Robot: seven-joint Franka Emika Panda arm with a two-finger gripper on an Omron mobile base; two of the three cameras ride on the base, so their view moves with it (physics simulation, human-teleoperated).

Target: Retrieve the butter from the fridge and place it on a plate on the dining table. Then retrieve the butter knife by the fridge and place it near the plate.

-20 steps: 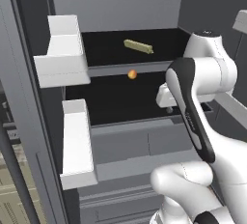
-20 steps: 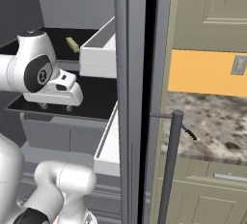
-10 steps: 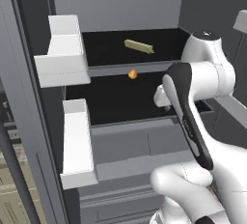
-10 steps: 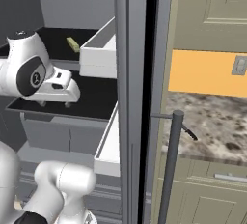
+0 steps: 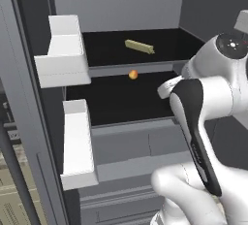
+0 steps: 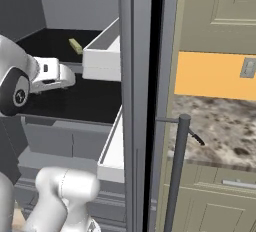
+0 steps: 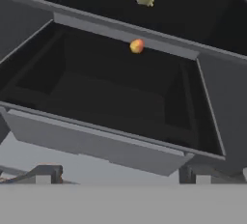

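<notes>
Butter (image 5: pixel 139 46): one stick on fridge (image 5: pixel 121 20) shelf; one knife (image 6: pixel 196 138) outside.

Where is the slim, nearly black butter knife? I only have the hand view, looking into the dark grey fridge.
Observer: The butter knife lies on the marbled stone counter to the right of the fridge, just past the door's bar handle.
Operator: How high is my gripper compared with the pale yellow butter stick?
Observer: In the left base view the gripper is level with the lower black shelf. The butter stick is on the shelf above.
Operator: Anything to the arm's left?
Observer: Two white door shelves stick out from the open left door, well apart from the arm.
</notes>
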